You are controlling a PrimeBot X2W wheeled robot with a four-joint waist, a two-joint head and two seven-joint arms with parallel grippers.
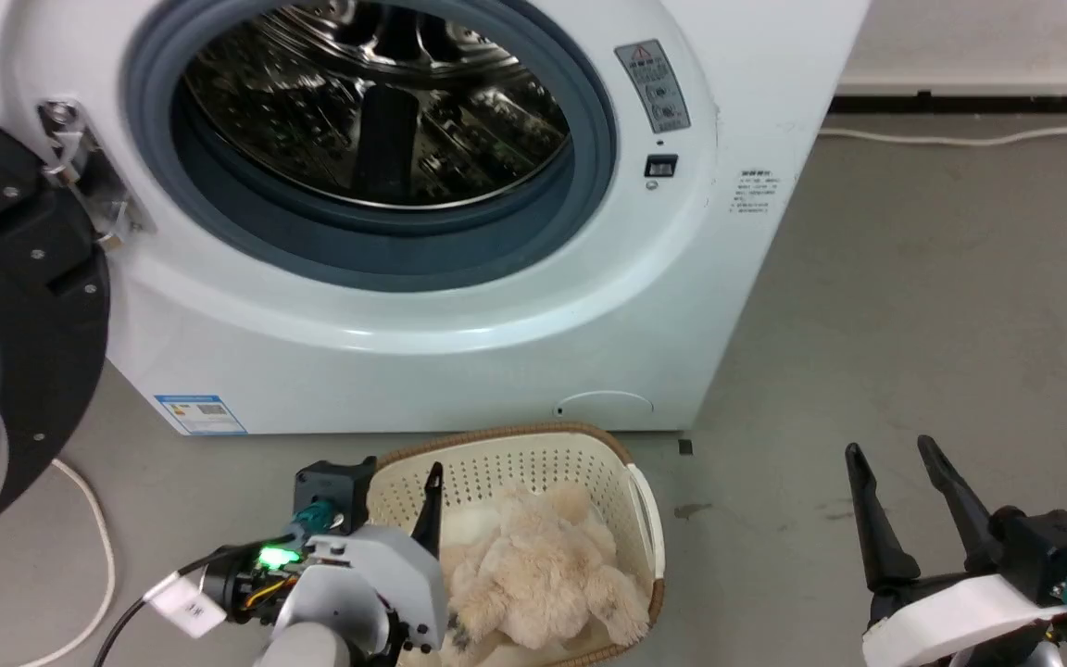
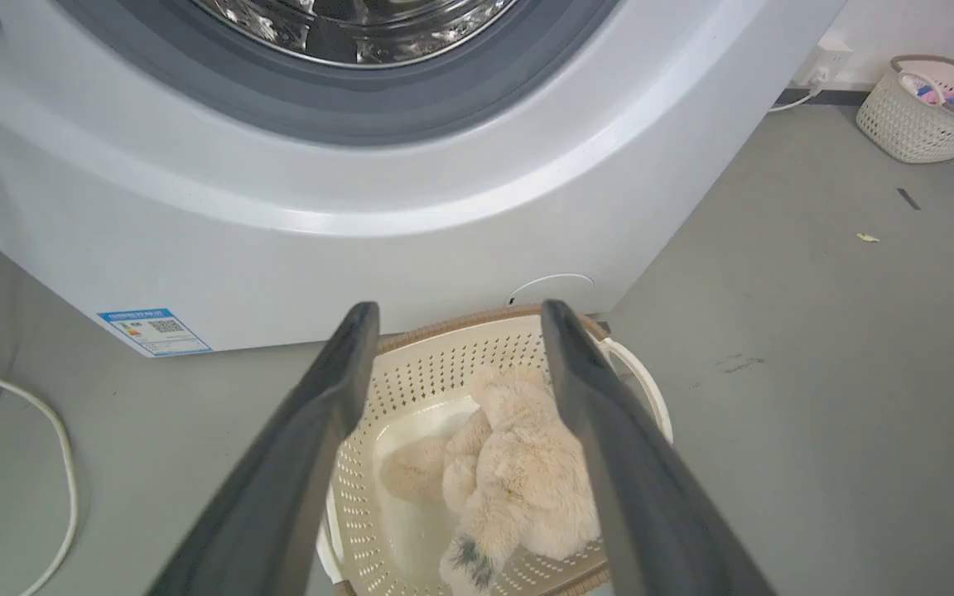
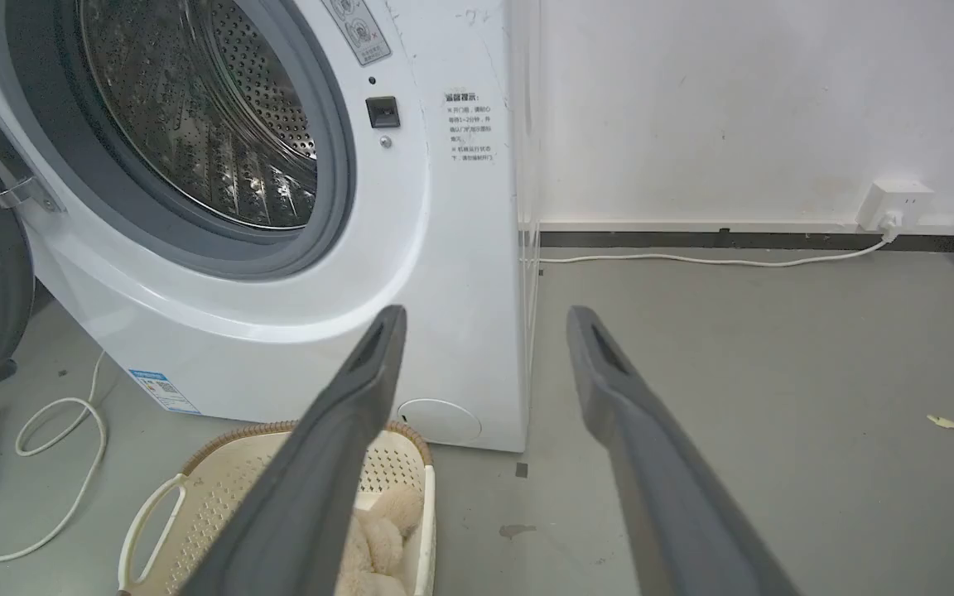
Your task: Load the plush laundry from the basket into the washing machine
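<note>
One teddy bear (image 1: pixel 538 565) lies in basket (image 1: pixel 515 459) at foot of washing machine (image 1: pixel 422 333). Left gripper (image 2: pixel 458 310) before machine, over bear, fingers apart. To machine's right, right gripper (image 1: pixel 890 449), fingers apart. Step: approach. Next, likely: descend, clamp bear.

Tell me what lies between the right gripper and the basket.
In the head view, bare grey floor with a small dark stain separates the right gripper from the basket.
</note>
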